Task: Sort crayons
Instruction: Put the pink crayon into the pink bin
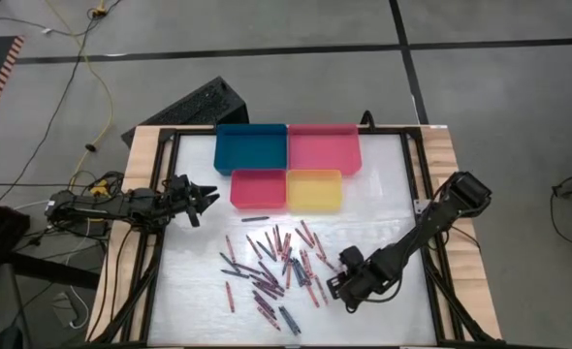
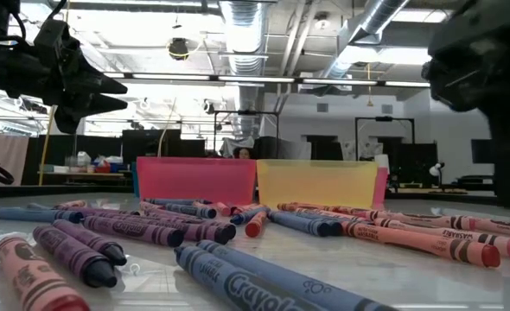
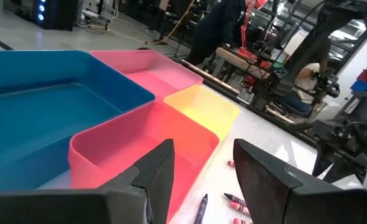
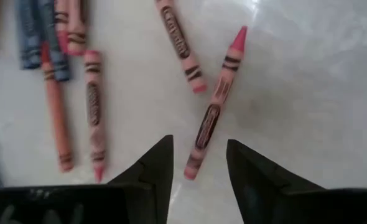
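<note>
Several crayons, red, pink, purple and blue, lie scattered flat on the white table top in front of the trays; the low view shows them close up. My right gripper hovers over the right side of the pile, pointing steeply down and open. A pink crayon lies on the table below it, its blunt end between the two fingers, apart from both. My left gripper waits at the table's left edge, level and open, facing the trays.
Four trays stand at the table's far side: blue and pink behind, red and yellow in front. Bare table lies to the right of the pile. A dark frame runs along the table's sides.
</note>
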Controlling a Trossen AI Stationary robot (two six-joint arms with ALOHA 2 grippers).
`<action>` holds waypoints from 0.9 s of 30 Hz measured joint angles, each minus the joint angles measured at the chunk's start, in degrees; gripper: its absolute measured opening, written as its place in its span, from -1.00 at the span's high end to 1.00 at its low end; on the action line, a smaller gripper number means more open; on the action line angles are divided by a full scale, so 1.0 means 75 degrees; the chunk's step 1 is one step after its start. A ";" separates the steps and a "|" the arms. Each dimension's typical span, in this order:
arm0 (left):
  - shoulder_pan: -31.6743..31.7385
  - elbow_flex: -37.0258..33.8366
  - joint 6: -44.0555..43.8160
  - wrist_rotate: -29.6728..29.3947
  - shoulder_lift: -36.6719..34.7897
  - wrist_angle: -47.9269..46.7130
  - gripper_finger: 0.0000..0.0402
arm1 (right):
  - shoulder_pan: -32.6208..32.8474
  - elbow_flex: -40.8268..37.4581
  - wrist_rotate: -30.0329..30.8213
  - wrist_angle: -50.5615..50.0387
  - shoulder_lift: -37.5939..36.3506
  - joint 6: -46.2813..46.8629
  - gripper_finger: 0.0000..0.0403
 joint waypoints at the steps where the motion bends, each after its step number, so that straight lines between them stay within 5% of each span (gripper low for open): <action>1: -0.0002 0.0000 -0.0001 -0.0025 -0.0003 0.0001 0.21 | -0.0054 0.0000 -0.0017 -0.0004 0.0006 -0.0064 0.17; 27: -0.0001 0.0000 0.0026 0.0001 0.0015 -0.0001 0.20 | -0.0491 0.0202 -0.0385 -0.0454 0.0598 -0.1067 0.24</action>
